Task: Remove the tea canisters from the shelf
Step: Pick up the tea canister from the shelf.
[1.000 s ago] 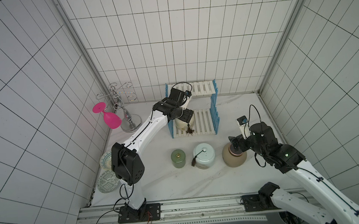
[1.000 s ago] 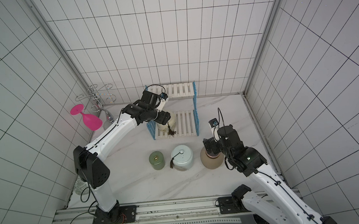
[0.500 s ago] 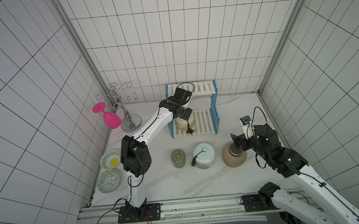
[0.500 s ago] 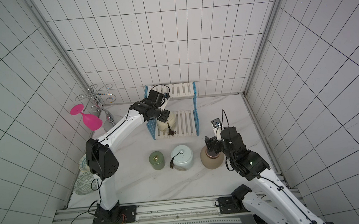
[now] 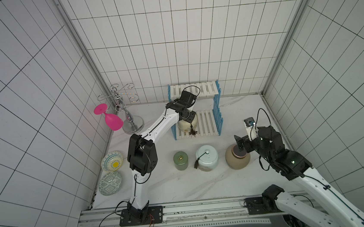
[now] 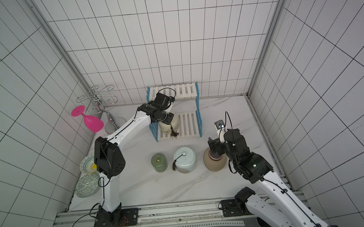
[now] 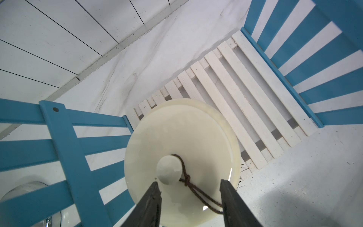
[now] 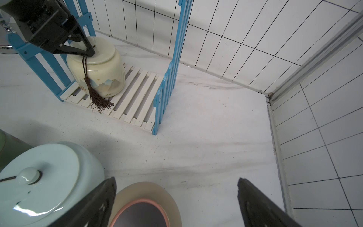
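Left wrist view is showing the left tool (image 7: 189, 184) partly open, fingers (image 7: 151, 204) straddling the cord on the cream canister (image 7: 182, 137) lid, clamping nothing; right wrist view is showing that canister standing on the shelf (image 8: 137, 94) lower tier. Right tool (image 8: 175, 178) is hovering wide open over the tan canister (image 8: 145, 189), which both top views are showing on the table (image 5: 183, 190) beside the pale-blue canister (image 5: 206, 158) and the green canister (image 5: 180, 160)

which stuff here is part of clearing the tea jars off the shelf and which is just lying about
Job: cream jar, shelf, green jar, pale-blue jar, tan jar.
Lying about: pink goblet, chrome stand, yellow-centred dish, grey-green dish.
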